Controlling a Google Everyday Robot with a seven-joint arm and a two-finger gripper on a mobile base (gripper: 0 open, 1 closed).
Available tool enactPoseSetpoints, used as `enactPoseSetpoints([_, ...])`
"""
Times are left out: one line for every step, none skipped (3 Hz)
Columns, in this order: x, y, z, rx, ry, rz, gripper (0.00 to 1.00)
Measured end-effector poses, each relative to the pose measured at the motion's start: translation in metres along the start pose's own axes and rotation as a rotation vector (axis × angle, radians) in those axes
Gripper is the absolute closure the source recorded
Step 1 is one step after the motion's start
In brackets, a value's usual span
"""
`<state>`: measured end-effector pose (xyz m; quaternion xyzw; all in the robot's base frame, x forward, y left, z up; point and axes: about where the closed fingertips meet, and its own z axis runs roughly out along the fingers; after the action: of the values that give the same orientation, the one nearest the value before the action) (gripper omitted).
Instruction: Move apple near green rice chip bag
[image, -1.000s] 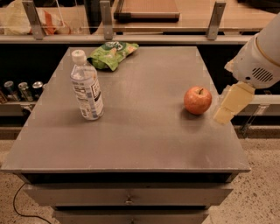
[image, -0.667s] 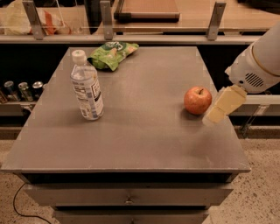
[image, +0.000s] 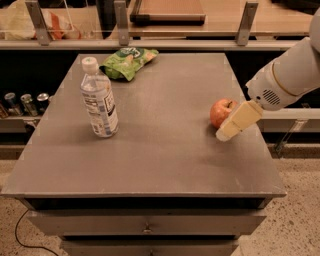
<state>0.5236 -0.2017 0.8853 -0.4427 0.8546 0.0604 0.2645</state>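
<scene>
Landmark: one flat grey rectangular table (image: 165, 165) with a drawer front below its near edge.
Cans: three small metal cans (image: 26, 103), standing in a row on a dark lower shelf off the table's left side.
Bottle: one clear plastic water bottle (image: 99, 100) with a white cap and a printed label, upright on the left part of the table.
Bag: one bright-green foil rice chip bag (image: 127, 62), lying flat at the table's far edge, left of centre, behind the bottle and well apart from it.
Apple: one round red-orange apple (image: 221, 111) with yellowish patches, resting on the table near its right edge, well apart from the bag.
Gripper: one cream-coloured two-finger gripper (image: 226, 132), low over the table's right edge, just beside the apple's near right side; whether it is spread or closed cannot be made out.
Arm: one white rounded robot arm (image: 290, 75), reaching in from beyond the table's right side.
</scene>
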Motion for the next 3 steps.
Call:
enactPoseSetpoints([0.002, -0.005, 0.015, -0.008, -0.012, 0.016, 0.0])
enactPoseSetpoints([0.005, -0.009, 0.025, -0.013, -0.013, 0.028, 0.18])
enactPoseSetpoints([0.007, -0.012, 0.033, -0.023, -0.01, 0.032, 0.42])
